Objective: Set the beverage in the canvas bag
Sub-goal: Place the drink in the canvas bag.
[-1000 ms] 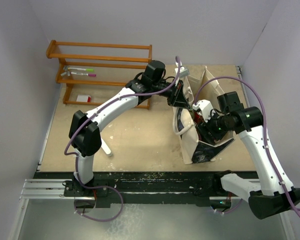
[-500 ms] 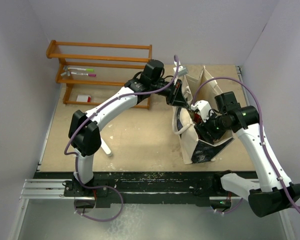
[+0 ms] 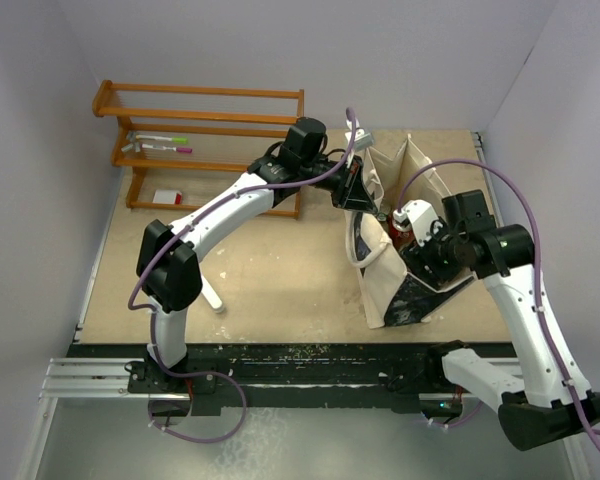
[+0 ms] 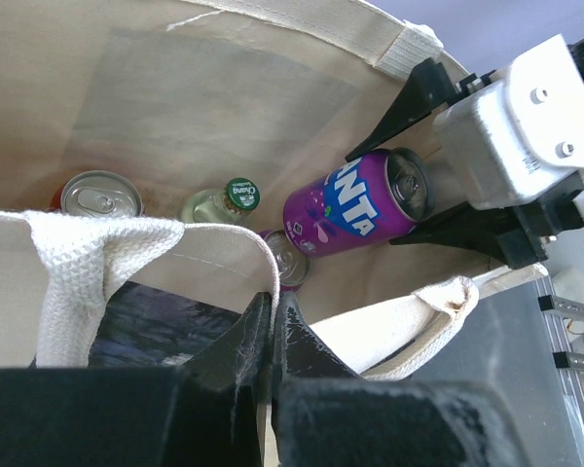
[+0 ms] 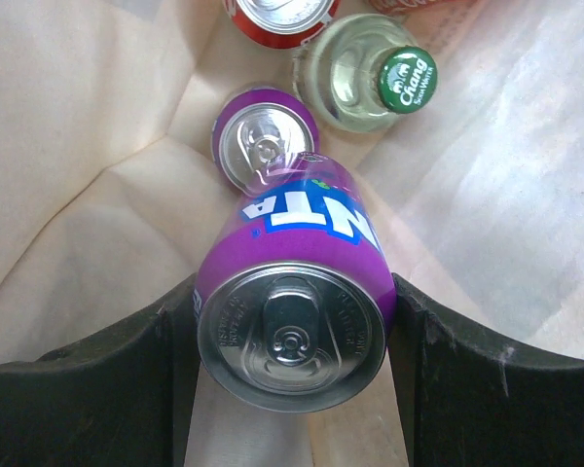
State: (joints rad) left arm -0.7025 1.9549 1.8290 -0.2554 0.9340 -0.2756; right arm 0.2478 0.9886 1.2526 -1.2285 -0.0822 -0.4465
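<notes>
Grips the purple Fanta can (image 5: 290, 282) in the right gripper (image 5: 292, 336), a black finger (image 5: 127, 389) pressed flat against each side of its wall, silver pull-tab end toward the wrist camera. Holds that can inside the mouth of the canvas bag (image 3: 378, 285), below the rim, tilted rather than upright, over the drinks on the bag's floor; cannot tell whether it touches any of them. Shows down there a second purple can (image 5: 265, 146) standing upright, a green-capped glass bottle (image 5: 365, 78) just beside it, and a red can (image 5: 282, 8) with a silver top beyond. Pinches the bag's near rim in the left gripper (image 4: 273, 306), jaws closed tight on the cream cloth next to a woven handle (image 4: 73, 263). Keeps the bag standing on the table (image 3: 260, 270), to the right of a wooden rack (image 3: 200, 110).
</notes>
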